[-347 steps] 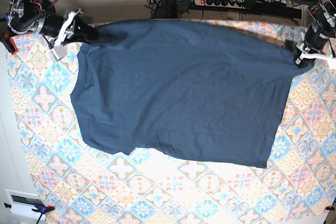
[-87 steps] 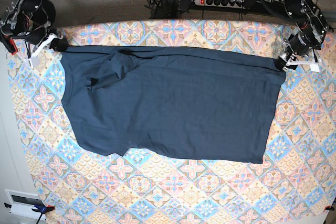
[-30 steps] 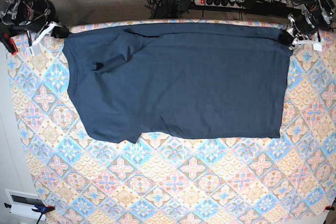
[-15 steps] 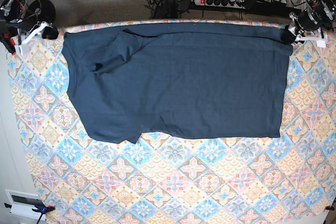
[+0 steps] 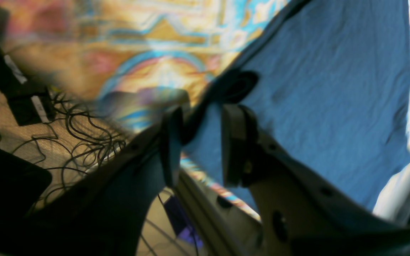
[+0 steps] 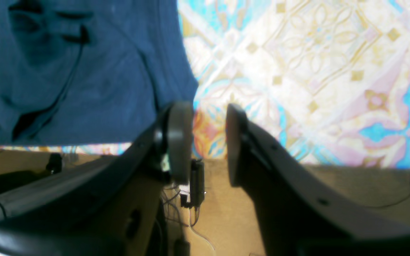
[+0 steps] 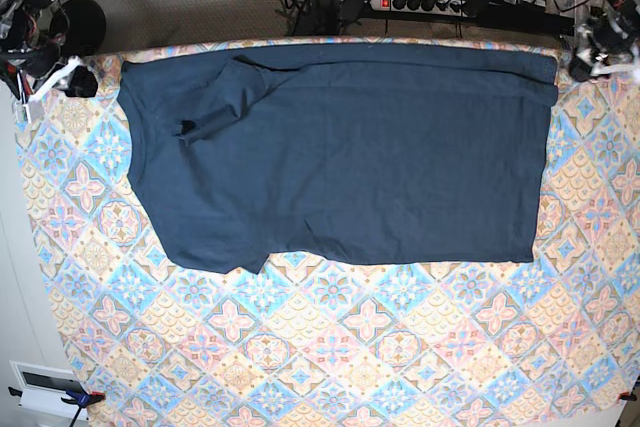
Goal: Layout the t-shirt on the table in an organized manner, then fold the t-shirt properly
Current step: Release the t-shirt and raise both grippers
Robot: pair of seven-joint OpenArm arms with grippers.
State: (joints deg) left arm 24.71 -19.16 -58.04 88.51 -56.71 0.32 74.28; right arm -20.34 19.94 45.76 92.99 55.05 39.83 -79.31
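The left gripper [image 5: 198,145] is seen with its jaws parted and nothing clamped between them, a corner of the t-shirt [image 5: 319,92] lying just beyond the gap. The right gripper [image 6: 208,142] is likewise held apart and empty, poised over the far edge of the table [image 6: 297,71], with the shirt's edge just beside its one finger. In the base view both grippers are found at the far corners of the cloth, the left gripper [image 7: 590,52] just off the shirt's corner and the right gripper [image 7: 50,82] a little apart from the opposite one. The t-shirt [image 7: 340,157] is spread broadly across the far half of the table [image 7: 400,347], its far edge aligned with the table's edge. The laying-out is judged largely done, though a sleeve is seen doubled over onto the body near the right gripper's side, and the near edge runs unevenly. No fold of the body has yet been made; smoothing of that sleeve and the whole folding are judged to remain.
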